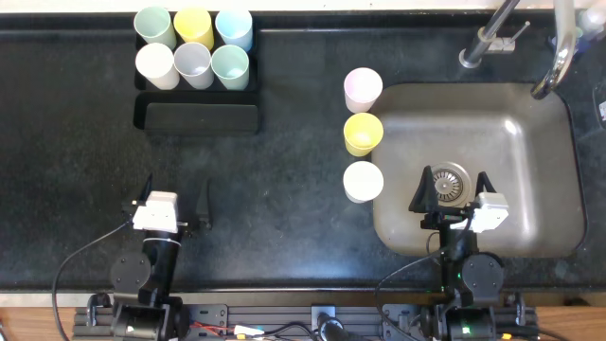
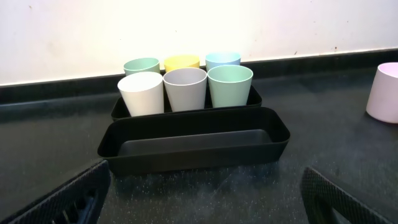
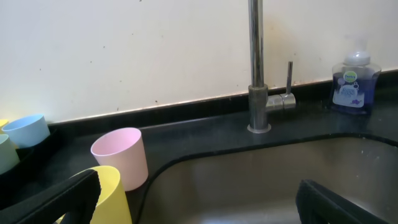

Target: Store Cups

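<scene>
Top view: six cups (image 1: 194,63) stand in one tray (image 1: 254,76), two rows of three, beyond one empty second tray (image 1: 196,117), straight ahead of the left jaws. One pink cup (image 1: 363,88), one yellow cup (image 1: 363,134) and one white cup (image 1: 363,181) stand on the bench (image 1: 284,189), ahead-left of the right jaws. Both jaws are spread wide and hold nothing.

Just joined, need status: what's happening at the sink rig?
Nothing is held yet. The left gripper is over the counter, the right gripper over the sink, both with fingers open. A pink cup, yellow cup and white cup stand beside the sink; six cups fill the rear tray, front tray empty.
</scene>
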Controlling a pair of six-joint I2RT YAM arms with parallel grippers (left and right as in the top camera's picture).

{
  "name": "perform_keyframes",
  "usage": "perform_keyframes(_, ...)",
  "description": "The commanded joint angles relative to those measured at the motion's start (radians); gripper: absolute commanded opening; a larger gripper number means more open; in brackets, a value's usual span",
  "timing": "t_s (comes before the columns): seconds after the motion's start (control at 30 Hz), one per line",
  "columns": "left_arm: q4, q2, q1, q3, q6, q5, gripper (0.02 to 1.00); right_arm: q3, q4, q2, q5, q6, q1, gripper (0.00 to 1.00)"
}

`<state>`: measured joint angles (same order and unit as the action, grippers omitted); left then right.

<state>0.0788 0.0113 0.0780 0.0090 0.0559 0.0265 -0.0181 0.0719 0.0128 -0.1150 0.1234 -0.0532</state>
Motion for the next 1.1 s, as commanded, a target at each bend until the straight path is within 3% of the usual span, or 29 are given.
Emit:
perform_keyframes(0.03, 0.002, -0.008, -0.005, -0.001, 0.008, 0.006, 1.0, 0.013, -0.005, -0.007, -0.002, 0.004, -0.005, 0.996)
perform_keyframes(0.3, 0.006, 0.106, -0.005, 0.076, -0.008, 0.03, 1.0, 0.013, -0.005, -0.007, -0.002, 0.004, -0.005, 0.996)
perform_keyframes(0.43, 0.081, 0.473, -0.005, 0.401, -0.008, 0.148, 0.998, 0.013, -0.005, -0.007, -0.002, 0.004, -0.005, 0.998)
perform_keyframes(0.5, 0.212, 0.74, -0.005, 0.713, -0.011, 0.246, 0.998, 0.013, -0.005, -0.007, -0.002, 0.004, -0.005, 0.998)
perform_keyframes(0.63, 0.498, 1.143, 0.005, 1.251, -0.081, 0.32, 0.998, 0.013, -0.005, -0.007, -0.002, 0.004, -0.005, 0.998)
perform_keyframes(0.73, 0.648, 1.386, 0.058, 1.58, -0.204, 0.307, 0.998, 0.013, -0.005, -0.007, -0.002, 0.004, -0.005, 0.998)
perform_keyframes(0.87, 0.818, 1.676, 0.194, 1.938, -0.407, 0.15, 0.998, 0.013, -0.005, -0.007, -0.002, 0.004, -0.005, 0.998)
perform_keyframes(1.0, 0.921, 1.885, 0.323, 2.107, -0.566, 0.028, 0.998, 0.013, -0.005, -0.007, -0.002, 0.004, -0.005, 0.998)
perform_keyframes(1.1, 0.927, 2.005, 0.393, 2.12, -0.66, 0.024, 1.0, 0.013, -0.005, -0.007, -0.002, 0.004, -0.005, 0.998)
